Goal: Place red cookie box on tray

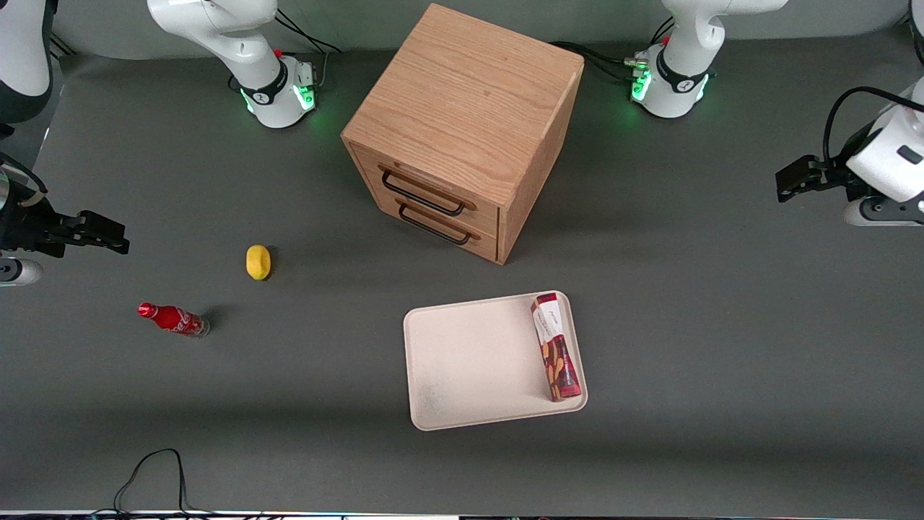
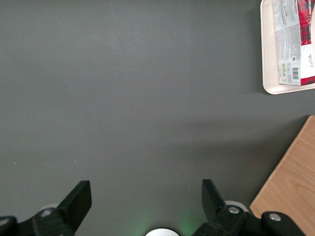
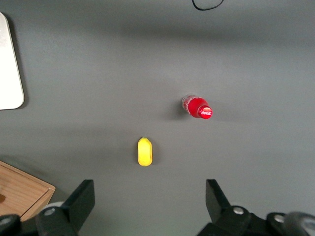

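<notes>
The red cookie box [image 1: 556, 347] lies flat on the tray [image 1: 469, 361], along the short rim at the tray's 3 o'clock in the front view, its white end toward 12 o'clock. It looks placed; nothing overhangs the rim.

It is a long, slim red carton with tan cookie pictures and 1 printed white panel. I judge it light, stiff enough but crushable, with smooth card faces that could slip. The best hold would be across the narrow width near mid-length.

The claw [image 2: 146, 196] hangs over bare desk [image 1: 722, 325] well apart from the tray, toward the working arm's end, its fingers spread wide and holding nothing.
</notes>
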`<action>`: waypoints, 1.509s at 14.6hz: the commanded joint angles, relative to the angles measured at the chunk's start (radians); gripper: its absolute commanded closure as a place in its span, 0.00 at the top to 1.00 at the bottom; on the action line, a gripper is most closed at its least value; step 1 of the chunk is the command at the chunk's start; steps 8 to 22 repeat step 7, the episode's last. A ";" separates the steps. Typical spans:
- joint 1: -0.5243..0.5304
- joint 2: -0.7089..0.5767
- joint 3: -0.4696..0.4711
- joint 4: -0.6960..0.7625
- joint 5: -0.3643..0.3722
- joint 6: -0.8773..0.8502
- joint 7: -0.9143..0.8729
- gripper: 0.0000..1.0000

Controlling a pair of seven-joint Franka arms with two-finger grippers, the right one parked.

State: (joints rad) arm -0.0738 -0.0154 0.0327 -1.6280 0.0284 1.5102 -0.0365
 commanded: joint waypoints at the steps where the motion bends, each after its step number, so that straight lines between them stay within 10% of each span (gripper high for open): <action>1: -0.031 -0.014 0.055 -0.012 -0.021 -0.018 0.004 1.00; 22: -0.001 -0.008 0.035 0.039 0.025 -0.065 0.018 1.00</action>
